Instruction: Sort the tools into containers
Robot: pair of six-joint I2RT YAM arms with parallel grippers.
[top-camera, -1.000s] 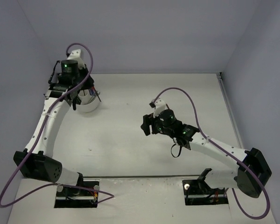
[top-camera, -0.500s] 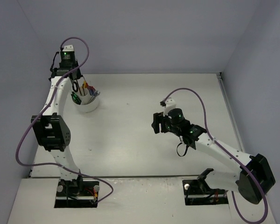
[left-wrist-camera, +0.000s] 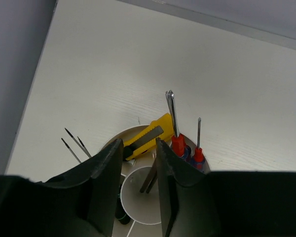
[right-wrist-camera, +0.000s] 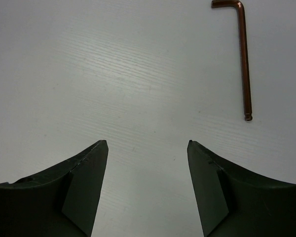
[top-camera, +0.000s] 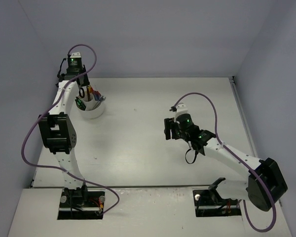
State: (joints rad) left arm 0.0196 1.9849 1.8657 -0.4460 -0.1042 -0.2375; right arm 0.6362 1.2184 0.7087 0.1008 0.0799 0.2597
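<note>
The white cup [top-camera: 94, 111] stands at the table's far left and holds several tools. My left gripper [top-camera: 83, 83] hangs right above it. In the left wrist view its jaws [left-wrist-camera: 138, 143] stand a little apart over the cup [left-wrist-camera: 138, 202] and grip nothing. Beneath them I see a yellow knife [left-wrist-camera: 149, 134], red-handled screwdrivers [left-wrist-camera: 178, 144], dark hex keys [left-wrist-camera: 150, 180] and a green-black handle [left-wrist-camera: 119, 215]. My right gripper [top-camera: 166, 129] hovers at mid-table, open [right-wrist-camera: 147, 143] and empty. A copper-brown hex key [right-wrist-camera: 244, 59] lies on the table ahead of it, to the right.
Grey walls enclose the table on the left, back and right. The cup sits close to the left wall [left-wrist-camera: 15, 74]. Purple cables [top-camera: 207, 111] loop off both arms.
My left arm has swung upright behind the cup and its jaws have parted above it. My right gripper has drifted slightly to the right.
</note>
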